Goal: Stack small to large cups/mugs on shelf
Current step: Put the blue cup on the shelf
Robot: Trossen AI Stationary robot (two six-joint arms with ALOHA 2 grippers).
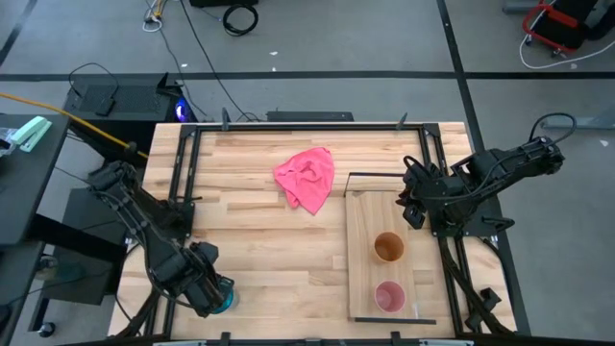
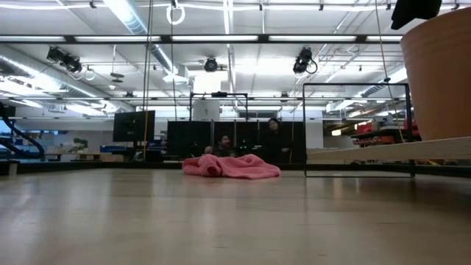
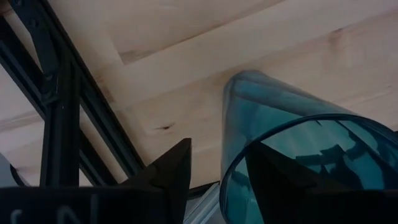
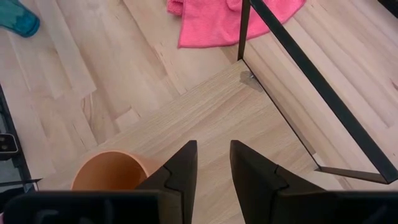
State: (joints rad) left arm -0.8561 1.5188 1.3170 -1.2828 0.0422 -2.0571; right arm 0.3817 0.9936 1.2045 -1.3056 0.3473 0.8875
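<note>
Nothing stacked yet. Landmark: the shelf (image 1: 365, 221).

Well away from it across the tabletop, at the near left corner, the left gripper (image 1: 213, 294) is at the teal cup (image 1: 224, 299). In the left wrist view one finger (image 3: 273, 177) sits inside the cup's mouth and the other outside, so they straddle its wall (image 3: 261, 99); fairly narrow gap, and whether they are clamped tight I can't tell.

Pink cloth (image 1: 307, 177) lies just off the shelf's far left corner.

On the shelf: orange cup (image 1: 388, 247) mid-board, pink cup (image 1: 389, 296) toward its near end, apart, both mouth-up.

Right gripper (image 1: 415, 200) hovers over the shelf's far end, fingers (image 4: 180, 168) narrowly apart, holding nothing.

Left to do: bring the teal cup over and nest all three.
</note>
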